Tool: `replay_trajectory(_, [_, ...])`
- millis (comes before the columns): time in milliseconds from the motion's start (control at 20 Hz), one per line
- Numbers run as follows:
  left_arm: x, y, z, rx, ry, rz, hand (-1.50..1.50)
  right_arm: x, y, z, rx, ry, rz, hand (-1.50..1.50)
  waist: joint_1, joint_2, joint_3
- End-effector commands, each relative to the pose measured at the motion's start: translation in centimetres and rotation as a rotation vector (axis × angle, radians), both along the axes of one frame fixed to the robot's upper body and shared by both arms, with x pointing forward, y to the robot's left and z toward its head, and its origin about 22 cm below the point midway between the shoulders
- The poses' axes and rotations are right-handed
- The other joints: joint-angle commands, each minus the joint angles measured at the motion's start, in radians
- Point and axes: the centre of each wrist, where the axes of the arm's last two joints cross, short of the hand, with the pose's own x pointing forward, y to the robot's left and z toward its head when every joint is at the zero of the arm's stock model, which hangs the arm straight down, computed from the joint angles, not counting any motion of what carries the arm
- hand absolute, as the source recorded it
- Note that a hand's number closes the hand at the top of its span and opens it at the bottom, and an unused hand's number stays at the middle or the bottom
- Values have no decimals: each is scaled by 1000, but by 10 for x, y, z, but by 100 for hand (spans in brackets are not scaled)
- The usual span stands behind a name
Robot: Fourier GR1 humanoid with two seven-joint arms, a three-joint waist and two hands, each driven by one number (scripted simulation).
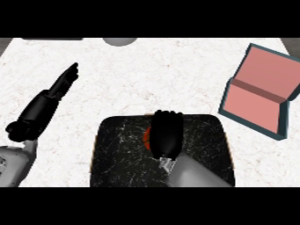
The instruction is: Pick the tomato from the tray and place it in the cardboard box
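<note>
- The right robot hand (166, 134) lies over the dark marbled tray (116, 154); the red tomato (148, 138) peeks out just left beneath it.
- Fingers seemingly curl round it.
- The open pink-lined cardboard box (265, 91) lies far right.

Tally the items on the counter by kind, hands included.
Trays: 1, dark tray
Tomatoes: 1, tomato, mostly hidden under the right hand
Boxes: 1, open box
Hands: 2, right hand and left hand
Other objects: 2, grey round object and dark object at the far edge
Total: 7

Right hand (165, 134) curls over the tomato (147, 138) on the dark tray (116, 154); left hand (51, 94) rests open.
</note>
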Motion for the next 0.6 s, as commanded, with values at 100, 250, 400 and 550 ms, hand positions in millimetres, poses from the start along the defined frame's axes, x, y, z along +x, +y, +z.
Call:
replay_trajectory(100, [-3,-4,-4,-3,-4,-23,0,-48,18,11,225,118,608,150,23,15,7])
replay_trajectory(250, [-6,-7,-11,1,14,-19,0,-57,2,23,296,123,867,150,7,12,7])
replay_trajectory(400, [-4,5,-5,10,7,21,0,-55,-32,40,294,34,993,150,-12,4,6])
replay_trajectory(550, [0,15,-7,1,-3,20,0,-47,-62,64,274,-70,1032,150,-20,5,4])
